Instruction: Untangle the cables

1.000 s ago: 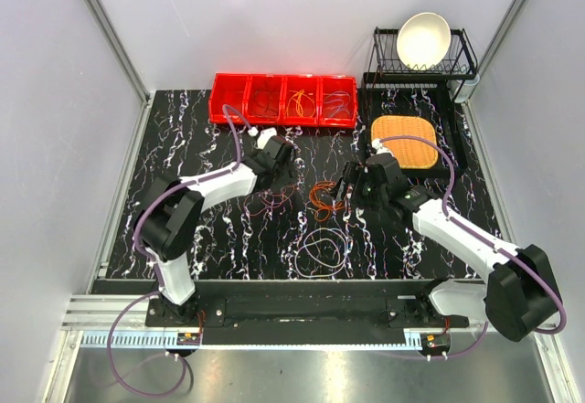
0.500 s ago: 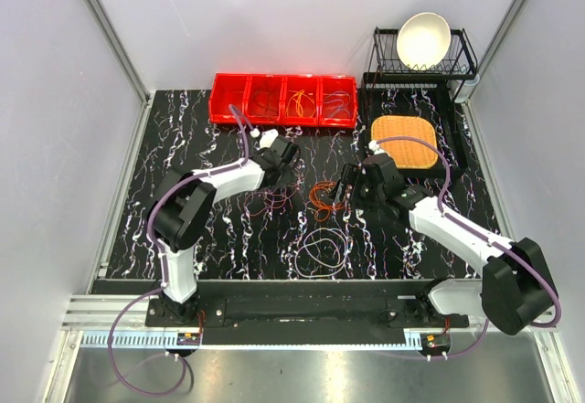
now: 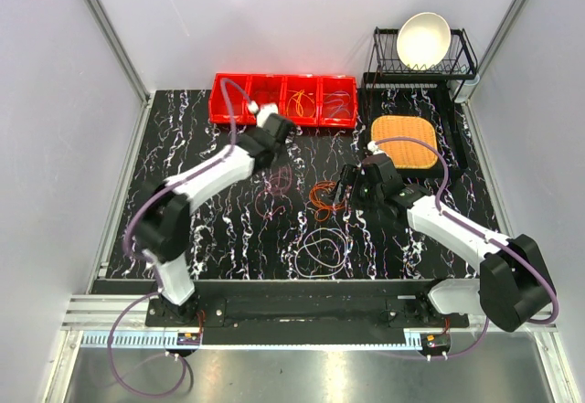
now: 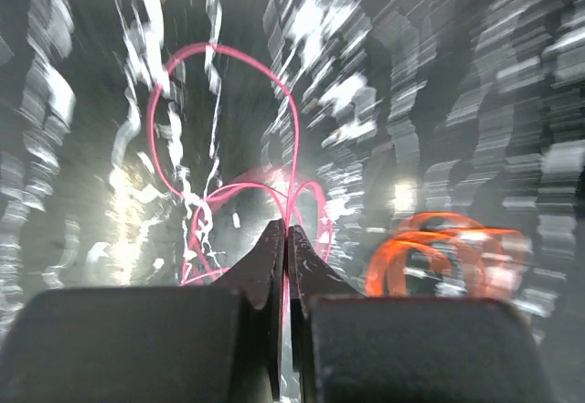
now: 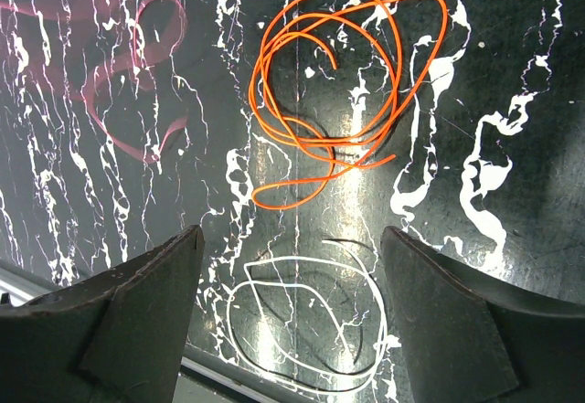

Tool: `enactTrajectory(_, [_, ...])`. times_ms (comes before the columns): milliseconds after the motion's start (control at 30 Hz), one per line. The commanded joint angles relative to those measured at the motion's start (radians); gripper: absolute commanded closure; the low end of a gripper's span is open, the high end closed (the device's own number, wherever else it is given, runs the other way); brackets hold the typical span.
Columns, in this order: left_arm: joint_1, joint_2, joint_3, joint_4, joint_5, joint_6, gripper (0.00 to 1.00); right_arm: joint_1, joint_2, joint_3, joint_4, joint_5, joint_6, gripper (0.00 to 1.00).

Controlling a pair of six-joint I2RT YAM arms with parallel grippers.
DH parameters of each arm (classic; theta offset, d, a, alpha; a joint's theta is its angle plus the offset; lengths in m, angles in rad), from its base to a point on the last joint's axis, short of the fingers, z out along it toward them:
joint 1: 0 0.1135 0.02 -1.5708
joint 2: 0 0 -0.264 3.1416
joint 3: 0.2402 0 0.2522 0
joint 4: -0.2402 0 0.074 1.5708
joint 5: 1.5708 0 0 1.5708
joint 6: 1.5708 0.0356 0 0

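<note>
Left gripper [image 4: 285, 238] pinched shut on pink cable [image 4: 228, 129]: light, floppy, probably slippery. Right gripper [image 5: 291, 238] wide open, empty, above orange cable [image 5: 347, 74]; I'd grab one outer loop.

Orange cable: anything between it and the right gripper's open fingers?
Nothing covers the orange cable; it lies bare on the table beyond the right gripper, whose fingers are open. A whitish cable loop lies nearer, under the gap between them, apart from the orange one. It could get caught first.
</note>
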Motion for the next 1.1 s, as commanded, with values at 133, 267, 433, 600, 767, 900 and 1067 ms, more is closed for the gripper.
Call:
enactTrajectory(133, [0.010,-0.520,0.055,0.011,-0.205,0.229,0.92,0.013,-0.020,0.038,0.031,0.000,0.030,0.17])
enactTrajectory(267, [0.178,-0.569,-0.055,-0.076,0.055,0.179,0.99,0.027,-0.020,0.034,0.028,-0.002,0.037,0.18])
enactTrajectory(433, [0.220,-0.643,-0.127,-0.115,0.067,0.191,1.00,0.055,-0.026,0.031,0.020,0.009,0.050,0.18])
enactTrajectory(600, [0.246,-0.718,-0.086,-0.119,0.036,0.218,1.00,0.078,-0.040,0.038,0.010,0.026,0.057,0.18])
enactTrajectory(767, [0.263,-0.706,-0.015,-0.161,0.039,0.237,1.00,0.095,-0.054,0.039,-0.003,0.038,0.062,0.18])
enactTrajectory(900, [0.266,-0.700,-0.012,-0.159,0.057,0.231,1.00,0.102,-0.066,0.026,-0.007,0.040,0.067,0.18])
enactTrajectory(1067, [0.266,-0.655,-0.087,-0.113,0.160,0.208,1.00,0.105,-0.064,0.017,-0.006,0.041,0.068,0.18])
